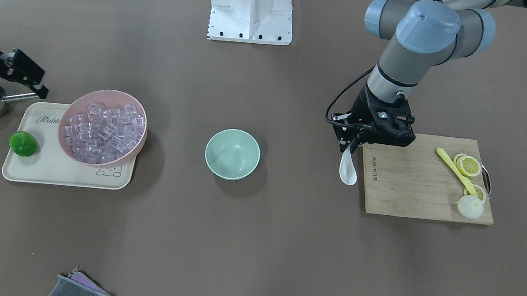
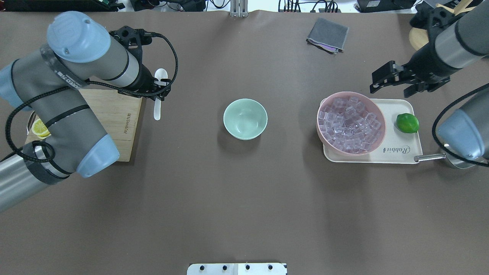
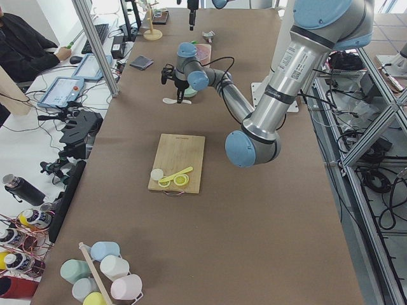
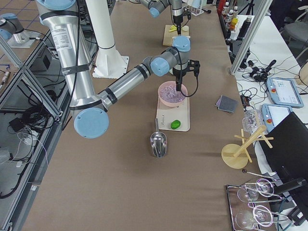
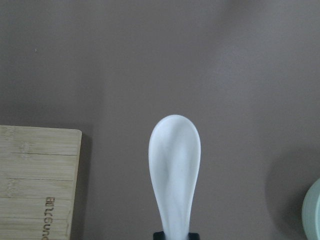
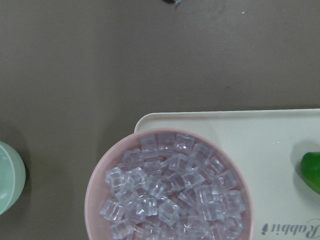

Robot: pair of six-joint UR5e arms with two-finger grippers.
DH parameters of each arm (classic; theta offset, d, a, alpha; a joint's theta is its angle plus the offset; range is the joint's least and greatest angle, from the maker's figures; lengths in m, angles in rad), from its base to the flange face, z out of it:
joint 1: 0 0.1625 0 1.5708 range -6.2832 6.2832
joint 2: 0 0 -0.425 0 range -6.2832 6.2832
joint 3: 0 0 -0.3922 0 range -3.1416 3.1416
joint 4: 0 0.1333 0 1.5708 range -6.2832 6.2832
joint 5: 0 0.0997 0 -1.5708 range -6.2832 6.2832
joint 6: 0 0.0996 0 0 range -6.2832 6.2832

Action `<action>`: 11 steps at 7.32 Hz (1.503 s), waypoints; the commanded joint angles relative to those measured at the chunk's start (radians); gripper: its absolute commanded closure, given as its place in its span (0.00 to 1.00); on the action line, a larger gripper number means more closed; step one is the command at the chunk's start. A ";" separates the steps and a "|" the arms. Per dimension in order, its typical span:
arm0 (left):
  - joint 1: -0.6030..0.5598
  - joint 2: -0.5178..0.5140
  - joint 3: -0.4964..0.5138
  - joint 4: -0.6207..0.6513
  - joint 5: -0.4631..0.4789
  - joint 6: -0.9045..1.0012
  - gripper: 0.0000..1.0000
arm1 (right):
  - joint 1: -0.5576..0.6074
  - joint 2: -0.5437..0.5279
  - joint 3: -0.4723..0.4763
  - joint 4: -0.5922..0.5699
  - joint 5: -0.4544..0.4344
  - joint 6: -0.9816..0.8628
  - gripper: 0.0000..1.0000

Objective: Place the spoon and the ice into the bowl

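Observation:
My left gripper is shut on the white spoon and holds it just off the cutting board's edge, scoop pointing away from the robot. The spoon also shows in the overhead view and the left wrist view. The empty mint-green bowl sits mid-table, well apart from the spoon. Many clear ice cubes fill a pink bowl on a tray. My right gripper looks open and empty, above the pink bowl. Its fingers do not show in the right wrist view.
A wooden cutting board holds lemon slices and a yellow utensil. The cream tray also carries a green lime. A metal scoop lies beside the tray. A grey cloth lies at the far edge.

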 commanded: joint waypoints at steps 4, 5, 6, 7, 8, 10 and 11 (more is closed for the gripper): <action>0.173 -0.117 0.043 0.002 0.121 -0.146 1.00 | -0.149 0.070 -0.083 0.000 -0.147 0.035 0.02; 0.174 -0.115 0.043 0.002 0.123 -0.146 1.00 | -0.156 0.070 -0.097 0.000 -0.149 0.029 0.13; 0.174 -0.117 0.045 0.002 0.123 -0.144 1.00 | -0.168 0.070 -0.120 0.009 -0.150 0.026 0.21; 0.174 -0.118 0.045 0.002 0.123 -0.144 1.00 | -0.177 0.068 -0.182 0.109 -0.150 0.024 0.21; 0.174 -0.118 0.046 0.000 0.123 -0.144 1.00 | -0.182 0.070 -0.248 0.220 -0.147 0.024 0.21; 0.174 -0.121 0.048 0.000 0.123 -0.137 1.00 | -0.179 0.067 -0.241 0.227 -0.132 0.024 0.19; 0.173 -0.121 0.049 0.000 0.123 -0.136 1.00 | -0.179 0.061 -0.240 0.225 -0.133 0.024 0.19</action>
